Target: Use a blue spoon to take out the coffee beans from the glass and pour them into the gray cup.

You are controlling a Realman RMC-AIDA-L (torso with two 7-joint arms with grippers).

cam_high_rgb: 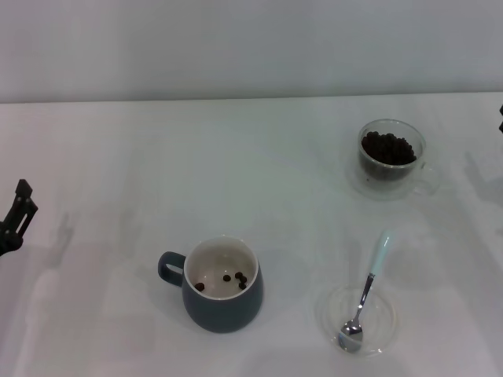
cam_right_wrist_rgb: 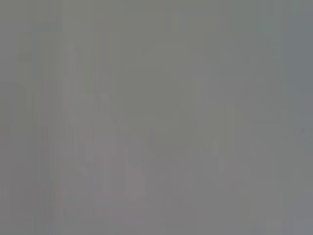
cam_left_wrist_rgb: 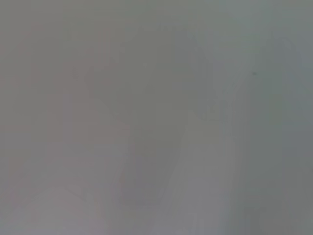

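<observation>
In the head view the gray cup (cam_high_rgb: pixel 223 292) stands near the front centre, handle to the left, with several coffee beans (cam_high_rgb: pixel 234 278) on its cream bottom. The glass (cam_high_rgb: pixel 391 159) stands at the back right, filled with dark coffee beans (cam_high_rgb: pixel 387 148). The blue spoon (cam_high_rgb: pixel 367 289) lies alone at the front right, its metal bowl resting in a flat clear dish (cam_high_rgb: pixel 356 319) and its pale handle pointing away. My left gripper (cam_high_rgb: pixel 16 217) shows at the far left edge, far from everything. Only a dark sliver of my right gripper (cam_high_rgb: pixel 501 116) shows at the right edge. Both wrist views show only blank grey surface.
The white table (cam_high_rgb: pixel 251 181) runs back to a pale wall. Open surface lies between the cup, the glass and the dish.
</observation>
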